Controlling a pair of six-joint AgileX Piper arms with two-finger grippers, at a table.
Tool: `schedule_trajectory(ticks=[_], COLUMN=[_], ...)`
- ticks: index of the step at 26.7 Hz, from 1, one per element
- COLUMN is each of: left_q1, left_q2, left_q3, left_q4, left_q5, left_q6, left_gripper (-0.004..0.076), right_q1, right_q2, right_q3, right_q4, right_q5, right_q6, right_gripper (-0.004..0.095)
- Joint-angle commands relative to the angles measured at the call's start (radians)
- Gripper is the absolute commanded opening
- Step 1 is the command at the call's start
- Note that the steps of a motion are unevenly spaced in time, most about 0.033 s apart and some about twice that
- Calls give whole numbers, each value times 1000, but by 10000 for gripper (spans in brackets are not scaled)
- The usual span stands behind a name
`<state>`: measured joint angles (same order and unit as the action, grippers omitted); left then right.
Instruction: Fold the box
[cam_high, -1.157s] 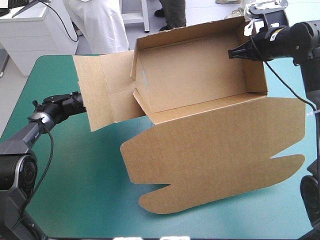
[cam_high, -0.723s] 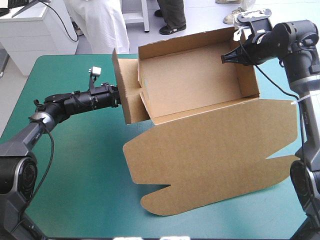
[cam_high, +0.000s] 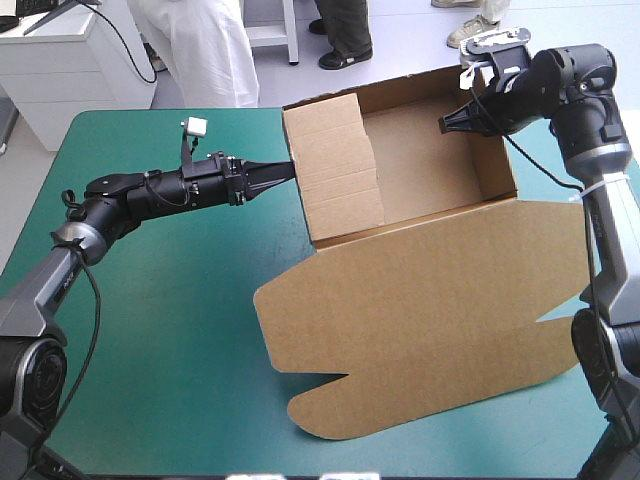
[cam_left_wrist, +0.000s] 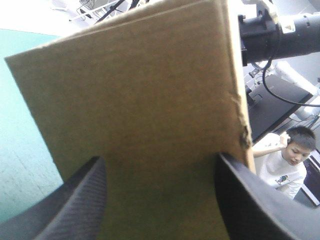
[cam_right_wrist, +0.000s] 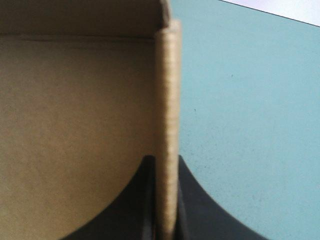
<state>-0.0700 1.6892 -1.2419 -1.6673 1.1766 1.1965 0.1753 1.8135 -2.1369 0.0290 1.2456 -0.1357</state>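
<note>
Fingers: on your left gripper (cam_left_wrist: 159, 157) the black fingers (cam_left_wrist: 75, 205) are standing wide apart, with a brown panel filling the gap between them. On your right gripper (cam_right_wrist: 165, 159) the black fingers (cam_right_wrist: 200, 210) are pinching all but together on the edge of a wall.
Table: its teal-green cover (cam_high: 170, 340) is carrying everything you are handling.
Box: the brown box (cam_high: 430, 180) is sitting as an open tray toward the table's far right, with its walls raised.
Lid: the lid (cam_high: 430, 310) is lying flat on the cover at the tray's near side, and its near edge is showing rounded tabs.
End wall: the left end wall (cam_high: 340, 170) is standing up, creased in bands.
Left gripper (cam_high: 283, 169): you are reaching in from the left, with the tips touching the outside of that end wall.
Right gripper (cam_high: 450, 124): you are gripping the tray's rim near its far right corner.
</note>
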Motion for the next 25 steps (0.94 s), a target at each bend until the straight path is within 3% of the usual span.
schedule_trajectory(ticks=[1, 10, 25], left_q1=[-7, -7, -55], left_q2=[-63, -63, -63], left_q3=[-33, -128, -317], left_q4=[-125, 30, 493], left_q5=[120, 100, -112], left_q6=[-38, -189, -635], left_gripper=[449, 448, 433], right_q1=[-3, -3, 4], right_q2=[-50, -50, -50], right_q3=[-31, -31, -31], right_q4=[21, 20, 28], right_q5=[1, 1, 1], right_q6=[-6, -8, 14], right_gripper=[-23, -23, -21])
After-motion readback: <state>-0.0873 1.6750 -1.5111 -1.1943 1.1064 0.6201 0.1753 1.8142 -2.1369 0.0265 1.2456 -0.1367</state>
